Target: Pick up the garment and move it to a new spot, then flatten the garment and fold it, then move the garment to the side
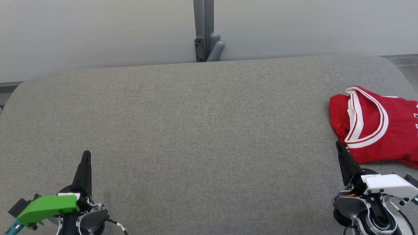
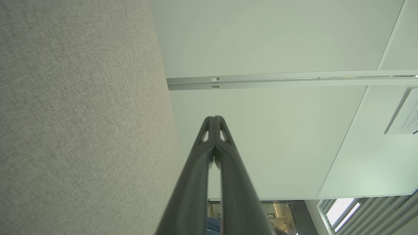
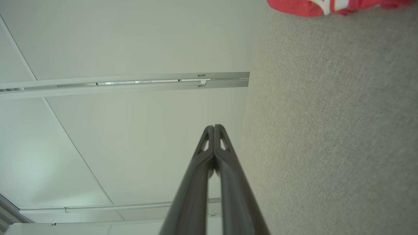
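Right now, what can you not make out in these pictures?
Jersey: right part, with its markings, cut off by the head view's right edge; the right wrist view's top edge cuts it too.
Wall notice: left wrist view, print too small and blurred.

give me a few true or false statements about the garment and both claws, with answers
1. The garment lies near the right edge of the grey table. True.
2. The left claw grips the garment. False: it is shut on nothing, far across the table from it.
3. The right claw is shut. True.
4. The garment is blue. False: it is red with white trim.
5. The right claw is the one nearer the garment. True.
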`<state>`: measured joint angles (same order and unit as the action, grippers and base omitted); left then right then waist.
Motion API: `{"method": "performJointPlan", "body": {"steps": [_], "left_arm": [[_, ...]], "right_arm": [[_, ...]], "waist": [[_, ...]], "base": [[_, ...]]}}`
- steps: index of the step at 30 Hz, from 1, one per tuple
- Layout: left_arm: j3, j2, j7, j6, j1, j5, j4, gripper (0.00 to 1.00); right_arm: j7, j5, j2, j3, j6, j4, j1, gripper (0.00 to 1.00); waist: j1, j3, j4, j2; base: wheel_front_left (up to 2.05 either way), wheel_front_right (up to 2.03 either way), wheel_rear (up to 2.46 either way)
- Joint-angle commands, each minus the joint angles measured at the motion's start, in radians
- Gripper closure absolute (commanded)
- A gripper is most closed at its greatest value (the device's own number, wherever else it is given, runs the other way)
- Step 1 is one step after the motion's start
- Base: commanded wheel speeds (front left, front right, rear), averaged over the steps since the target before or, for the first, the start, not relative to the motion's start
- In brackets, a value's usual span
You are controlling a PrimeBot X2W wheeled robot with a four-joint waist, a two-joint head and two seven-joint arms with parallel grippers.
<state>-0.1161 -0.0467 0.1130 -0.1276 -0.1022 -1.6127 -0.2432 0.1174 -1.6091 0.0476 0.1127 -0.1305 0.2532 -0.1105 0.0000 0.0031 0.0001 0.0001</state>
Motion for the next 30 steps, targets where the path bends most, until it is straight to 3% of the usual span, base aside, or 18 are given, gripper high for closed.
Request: {"method": "performJointPlan", "body": {"steps": [1, 30], "left_arm": [[-0.002, -0.007, 0.000, -0.007, -0.010, -0.001, 0.002, 1.00], [-0.002, -0.007, 0.000, -0.007, -0.010, -0.001, 0.002, 1.00]], "right_arm": [[0.003, -0.006, 0.005, 0.002, 0.000, -0.004, -0.010, 1.00], [0.003, -0.006, 0.005, 0.002, 0.000, -0.004, -0.010, 1.00]], "waist": [[0.0000, 0.000, 0.000, -0.0001], [0.0000, 0.000, 0.000, -0.0001]], "base": [[0.00, 0.00, 0.00], [0.00, 0.00, 0.00]]}}
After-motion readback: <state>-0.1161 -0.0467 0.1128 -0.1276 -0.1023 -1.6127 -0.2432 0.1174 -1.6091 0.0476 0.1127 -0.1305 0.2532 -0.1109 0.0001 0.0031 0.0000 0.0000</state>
